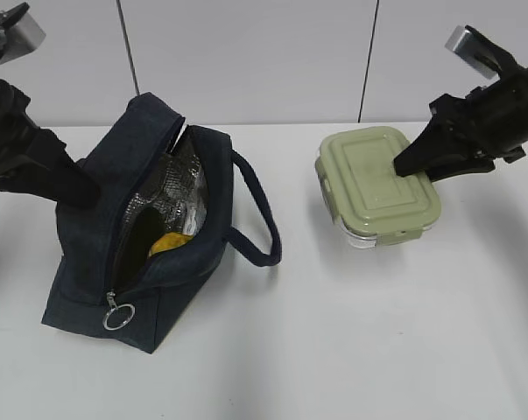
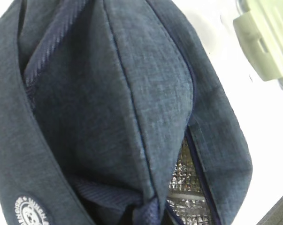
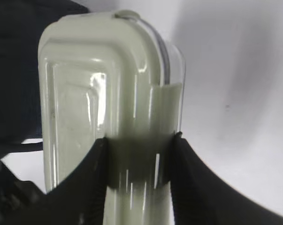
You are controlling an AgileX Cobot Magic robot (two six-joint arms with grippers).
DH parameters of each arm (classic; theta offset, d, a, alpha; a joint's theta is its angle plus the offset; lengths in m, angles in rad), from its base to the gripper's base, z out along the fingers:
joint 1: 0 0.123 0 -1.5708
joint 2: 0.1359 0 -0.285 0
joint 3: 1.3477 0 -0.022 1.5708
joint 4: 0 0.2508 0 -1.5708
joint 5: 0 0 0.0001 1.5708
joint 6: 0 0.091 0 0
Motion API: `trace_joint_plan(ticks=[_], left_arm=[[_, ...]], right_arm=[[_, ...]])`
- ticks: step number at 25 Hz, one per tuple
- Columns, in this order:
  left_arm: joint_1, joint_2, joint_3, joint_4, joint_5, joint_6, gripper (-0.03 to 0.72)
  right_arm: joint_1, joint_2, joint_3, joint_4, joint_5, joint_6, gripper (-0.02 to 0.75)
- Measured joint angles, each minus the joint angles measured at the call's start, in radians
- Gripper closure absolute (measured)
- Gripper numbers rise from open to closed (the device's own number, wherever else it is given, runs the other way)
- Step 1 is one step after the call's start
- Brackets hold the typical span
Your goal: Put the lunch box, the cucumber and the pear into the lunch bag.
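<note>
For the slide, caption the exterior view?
Right claw on lunch box lid; left arm holds lunch bag open.

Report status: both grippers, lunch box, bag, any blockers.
Right gripper straddles the sage-green-lidded clear lunch box, held up off the white table. Left gripper at the navy fabric lunch bag, grip unclear. Bag open, yellow pear inside. No blockers.

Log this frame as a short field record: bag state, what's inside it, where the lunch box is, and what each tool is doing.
lunch bag: unzipped, mouth open, foil lining showing
inside bag: pear visible; a dark shape beside it, cucumber not confirmed
lunch box: held in the air right of the bag, lid on
right tool: fingers either side of the lunch box's lid clip
left tool: at the bag's left side; grip hidden
</note>
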Motion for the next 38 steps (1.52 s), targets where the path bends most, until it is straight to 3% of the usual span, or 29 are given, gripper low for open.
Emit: trace_joint_plan(ticks=[5, 8, 14, 19, 28, 33, 38], left_arm=[[0.000, 0.000, 0.000, 0.000, 0.000, 0.000, 0.676], [0.000, 0.000, 0.000, 0.000, 0.001, 0.000, 0.676], [0.000, 0.000, 0.000, 0.000, 0.001, 0.000, 0.676], [0.000, 0.000, 0.000, 0.000, 0.001, 0.000, 0.676], [0.000, 0.000, 0.000, -0.011, 0.002, 0.000, 0.676], [0.000, 0.000, 0.000, -0.012, 0.003, 0.000, 0.676], [0.000, 0.000, 0.000, -0.008, 0.002, 0.000, 0.676]], right_arm=[[0.036, 0.000, 0.000, 0.225, 0.071, -0.066, 0.477], [0.112, -0.002, 0.000, 0.358, 0.075, -0.106, 0.477], [0.284, -0.002, -0.043, 0.454, 0.006, -0.144, 0.477], [0.403, -0.002, -0.082, 0.403, -0.149, -0.132, 0.477], [0.440, 0.046, -0.084, -0.015, -0.216, 0.169, 0.478], [0.460, 0.057, -0.084, 0.008, -0.273, 0.202, 0.478], [0.539, 0.094, -0.148, 0.031, -0.325, 0.191, 0.478]])
